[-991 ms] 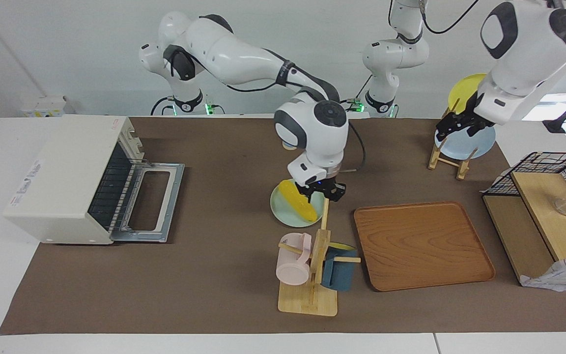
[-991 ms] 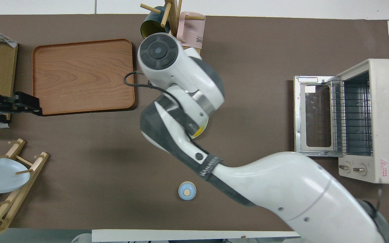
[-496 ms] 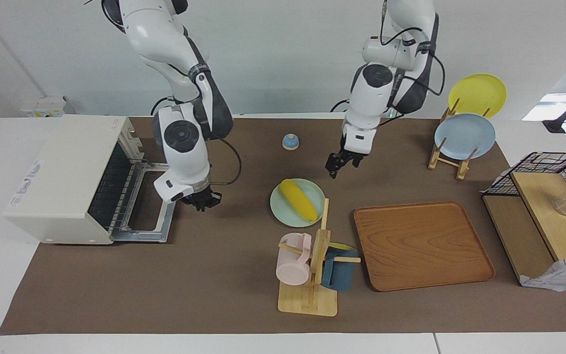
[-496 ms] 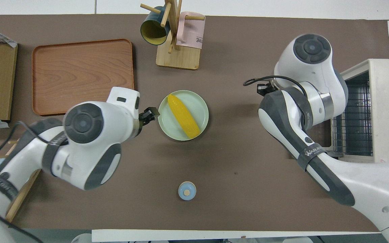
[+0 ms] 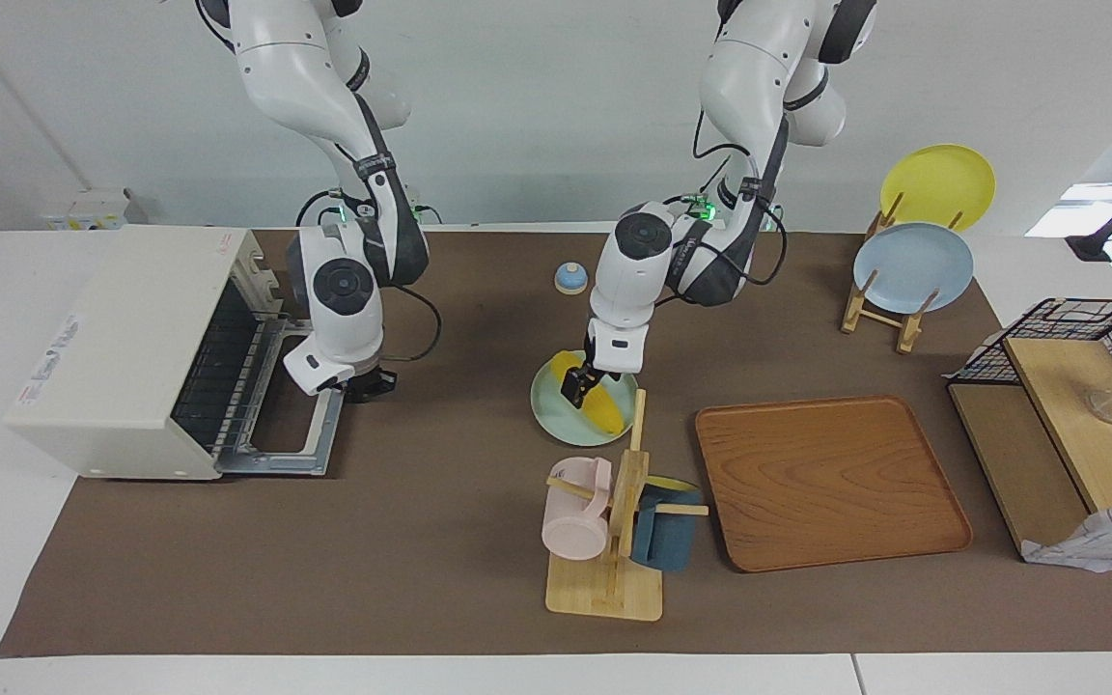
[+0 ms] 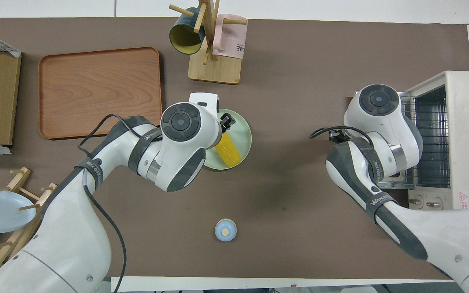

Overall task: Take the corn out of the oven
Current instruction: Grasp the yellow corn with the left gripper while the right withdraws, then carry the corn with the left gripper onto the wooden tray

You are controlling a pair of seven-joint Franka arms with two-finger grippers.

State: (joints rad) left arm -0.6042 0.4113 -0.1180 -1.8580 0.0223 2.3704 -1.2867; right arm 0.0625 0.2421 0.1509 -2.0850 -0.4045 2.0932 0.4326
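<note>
1. Risk, judged: the corn (image 5: 598, 400) is rounded and tapered and lies loose on a shallow pale green plate (image 5: 548, 413) at mid-frame in the facing view. A pinch placed off-centre could roll it off the rim, or drag the plate across the brown mat.
2. Risk, judged: a wooden mug rack (image 5: 617, 541) stands just below the plate in the facing view. A low swing of the arm on the way out could clip its upright peg.
3. The left gripper (image 5: 578, 385) is seen down at the corn's upper end. Whether its fingers are spread or closed on the cob cannot be told.
4. The right gripper (image 5: 365, 383) is seen low just beyond the outer edge of the dropped oven door (image 5: 297, 454), at the left of the facing view; its finger state cannot be told. The door could be knocked if that arm is lifted carelessly.
5. The oven (image 5: 122, 352) stands open; only a bare wire rack (image 6: 432, 140) is seen inside.
6. The corn is bright yellow, whole, lying diagonally on the plate, already outside the oven.
</note>
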